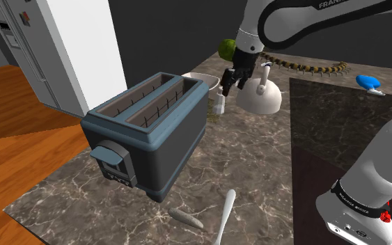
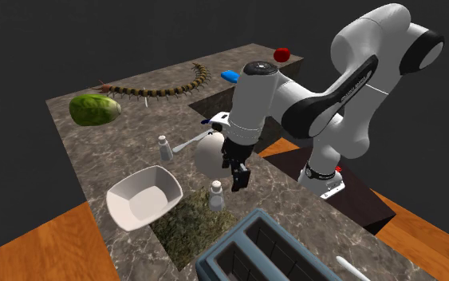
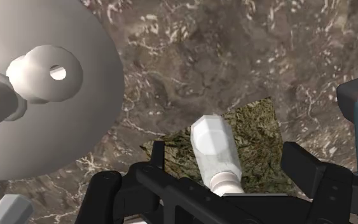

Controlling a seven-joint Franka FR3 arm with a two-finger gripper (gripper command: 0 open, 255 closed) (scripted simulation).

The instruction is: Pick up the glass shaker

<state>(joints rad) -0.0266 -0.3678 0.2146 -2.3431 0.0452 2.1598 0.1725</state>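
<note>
A small whitish shaker [image 3: 214,145] with a pale cap stands upright on a mossy green mat [image 3: 260,133] on the marble counter. In the second exterior view the shaker [image 2: 216,195] is between the white bowl and the toaster. My black gripper [image 3: 226,154] hovers a little above it, open; the shaker lies between the spread fingers [image 3: 156,156] and neither touches it. From the shoulder camera the gripper [image 1: 230,76] hangs just above the shaker [image 1: 219,104]. The gripper [image 2: 239,174] sits up and to the right of the shaker's cap in the second exterior view.
A white domed pot [image 2: 210,153] with a handle stands close beside the gripper. A second shaker [image 2: 164,148], a white bowl [image 2: 144,198] and a blue-grey toaster [image 1: 149,132] surround the spot. Farther off lie a green melon [image 2: 95,109], a centipede toy [image 2: 152,90] and white utensils [image 1: 225,214].
</note>
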